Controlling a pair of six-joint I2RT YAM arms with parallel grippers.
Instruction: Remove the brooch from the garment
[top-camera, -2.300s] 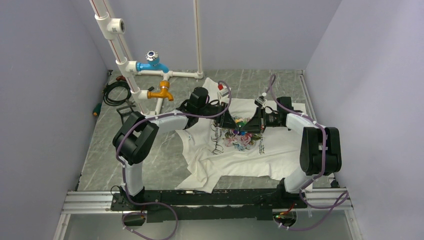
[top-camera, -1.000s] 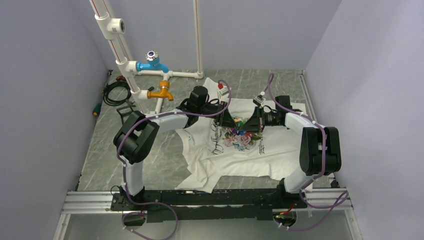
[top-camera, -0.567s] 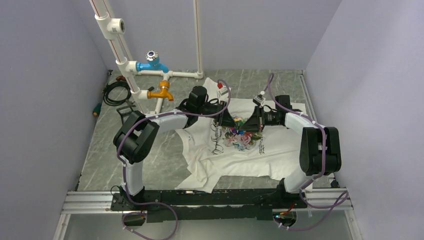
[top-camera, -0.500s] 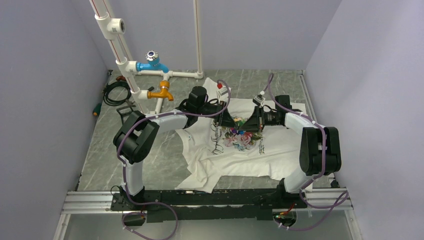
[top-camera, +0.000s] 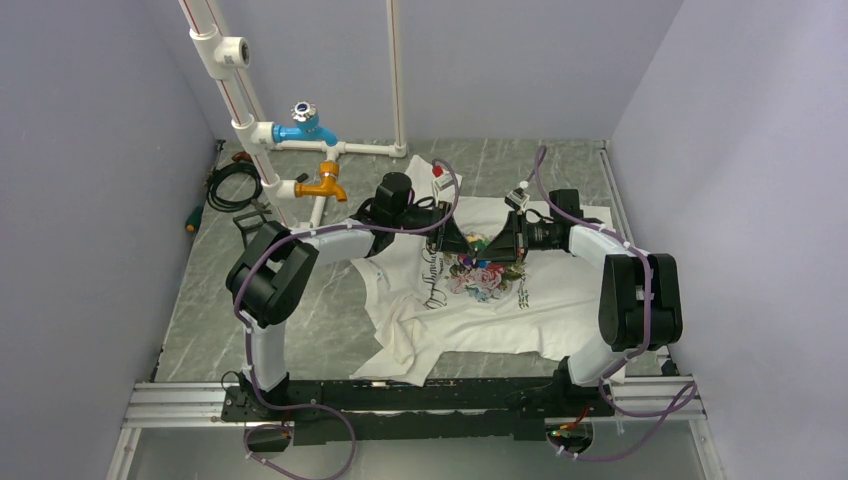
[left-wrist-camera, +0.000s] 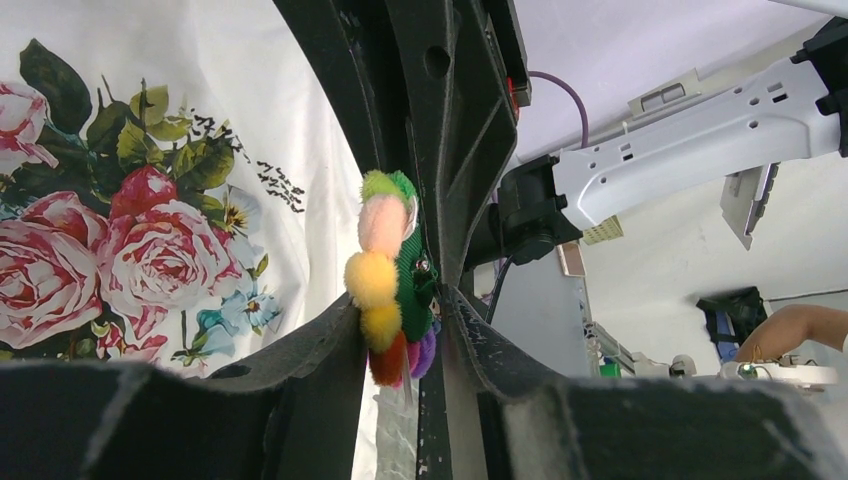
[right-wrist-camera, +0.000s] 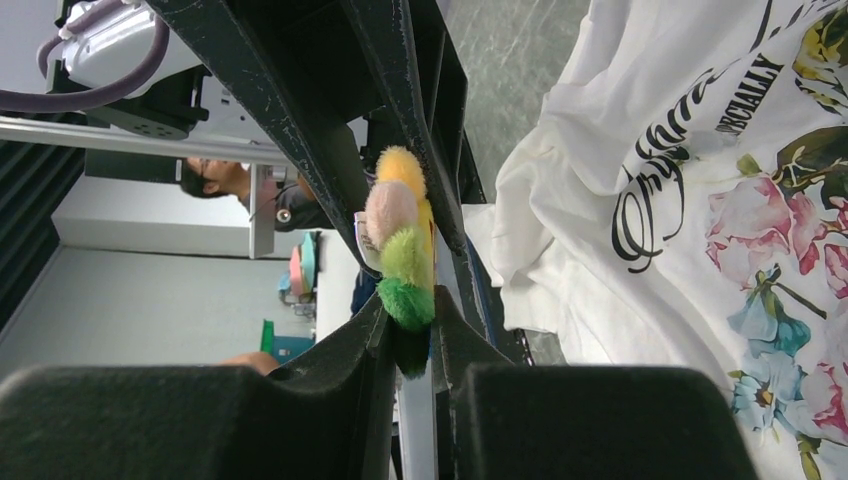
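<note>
The garment (top-camera: 470, 300), a white T-shirt with a rose print, lies crumpled on the marble table; its roses (left-wrist-camera: 90, 270) and black lettering (right-wrist-camera: 670, 190) show beside the fingers. The brooch (top-camera: 480, 244), a small cluster of yellow, pink, green, red and purple pompoms, is held in my right gripper above the shirt's upper chest. My left gripper (left-wrist-camera: 405, 310) is part open around the brooch (left-wrist-camera: 385, 285) from the left. My right gripper (right-wrist-camera: 410, 300) is shut on the green end of the brooch (right-wrist-camera: 405, 255) from the right. I cannot tell whether its pin is still in the fabric.
White pipework with a blue valve (top-camera: 303, 124) and a brass tap (top-camera: 322, 186) stands at the back left. A black cable coil (top-camera: 230, 185) lies beside it. Grey walls close in the table on three sides. A metal rail (top-camera: 400, 395) runs along the near edge.
Both grippers have stayed in place with the brooch between them. My left gripper has closed a little further and the shirt has not shifted.
</note>
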